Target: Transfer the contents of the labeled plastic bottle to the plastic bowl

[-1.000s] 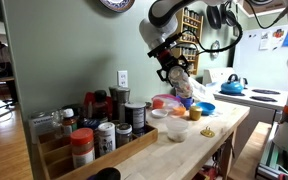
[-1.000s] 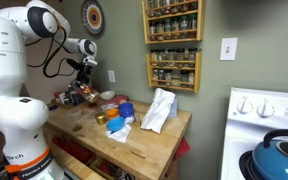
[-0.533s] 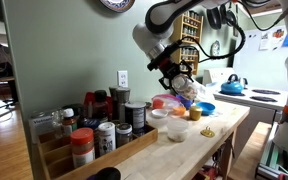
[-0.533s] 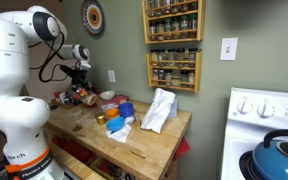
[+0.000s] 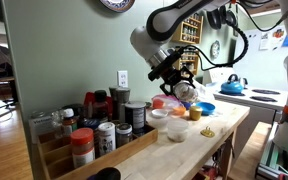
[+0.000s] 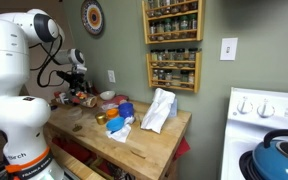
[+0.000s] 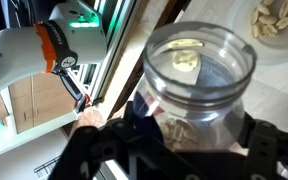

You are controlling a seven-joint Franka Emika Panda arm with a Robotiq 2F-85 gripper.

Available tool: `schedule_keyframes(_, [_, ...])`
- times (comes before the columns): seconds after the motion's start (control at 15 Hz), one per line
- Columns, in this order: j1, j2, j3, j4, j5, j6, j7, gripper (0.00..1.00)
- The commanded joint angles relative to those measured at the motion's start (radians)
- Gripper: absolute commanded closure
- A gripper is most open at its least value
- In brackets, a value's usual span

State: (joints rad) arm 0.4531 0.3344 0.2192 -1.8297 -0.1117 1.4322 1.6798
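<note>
- In an exterior view, the gripper (image 5: 174, 73) is clamped on the labeled plastic bottle (image 5: 187, 90). It holds the bottle tipped over, above and a little behind the plastic bowl (image 5: 176, 128), which sits on the wooden table (image 5: 219, 135). A blue bowl (image 5: 206, 108) stands just beyond the plastic bowl. From here I cannot tell whether anything is falling from the bottle's mouth.
- In an exterior view from the far side, the gripper (image 6: 74, 84) hangs over the back of the table (image 6: 144, 145), with the bottle (image 6: 85, 98) slanted below it. The plastic bowl is too small to pick out with any certainty here, so the gap between mouth and rim cannot be judged.
- In the wrist view, dark fingers (image 7: 92, 150) press on both sides of the bottle (image 7: 199, 75). Its mouth is open, with no cap on it. Pale bits show inside the clear wall, so the bottle is not empty. The plastic bowl (image 7: 280, 45) lies up and to the right of the mouth, not under it, and already holds pale pieces.
- Judgement: the pour looks partly done. What is left is to bring the mouth back over the bowl, tip out the remainder and set the bottle down.
</note>
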Motion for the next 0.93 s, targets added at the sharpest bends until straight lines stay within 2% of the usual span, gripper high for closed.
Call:
schedule_keyframes(0.0, [0.025,0.008,0.011,-0.037,-0.072,0.023,0.069,0.37])
schedule_keyframes(0.4, [0.075,0.064,0.023,-0.022,-0.186,-0.01,0.169,0.37])
schedule_keyframes(0.53, [0.06,0.063,0.027,-0.017,-0.16,0.002,0.145,0.37])
schedule_keyframes(0.6, [0.063,0.068,0.028,-0.017,-0.162,0.002,0.148,0.12])
schedule_keyframes(0.8, [0.06,0.068,0.027,-0.016,-0.162,0.005,0.147,0.12])
schedule_keyframes(0.87, [0.06,0.068,0.027,-0.014,-0.162,0.005,0.147,0.37])
